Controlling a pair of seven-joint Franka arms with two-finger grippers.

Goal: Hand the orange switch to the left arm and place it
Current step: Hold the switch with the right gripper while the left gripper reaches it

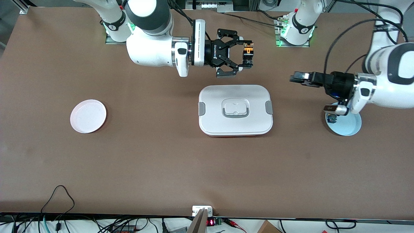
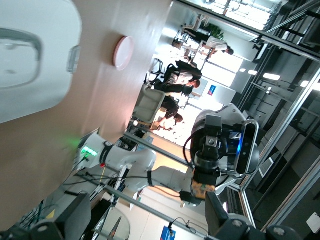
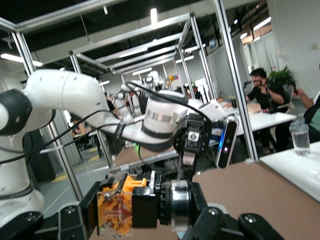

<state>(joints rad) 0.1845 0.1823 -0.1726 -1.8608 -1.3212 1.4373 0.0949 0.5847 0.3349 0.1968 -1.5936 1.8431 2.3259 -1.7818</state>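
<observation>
My right gripper (image 1: 247, 55) is shut on the orange switch (image 1: 248, 51) and holds it in the air over the table beside the box (image 1: 235, 97), toward the robots' bases. The switch shows at the bottom of the right wrist view (image 3: 122, 205), an orange block on a black body with a metal ring. My left gripper (image 1: 295, 78) is open and empty. It hangs over the table between the box and the blue plate and points at the switch. In the left wrist view the switch (image 2: 204, 187) shows ahead, between my fingers (image 2: 75, 212).
A pink plate (image 1: 88, 116) lies toward the right arm's end of the table. A blue plate (image 1: 347, 126) lies under the left arm and holds a small blue and green part (image 1: 331, 118). The white box shows in the left wrist view (image 2: 30, 60).
</observation>
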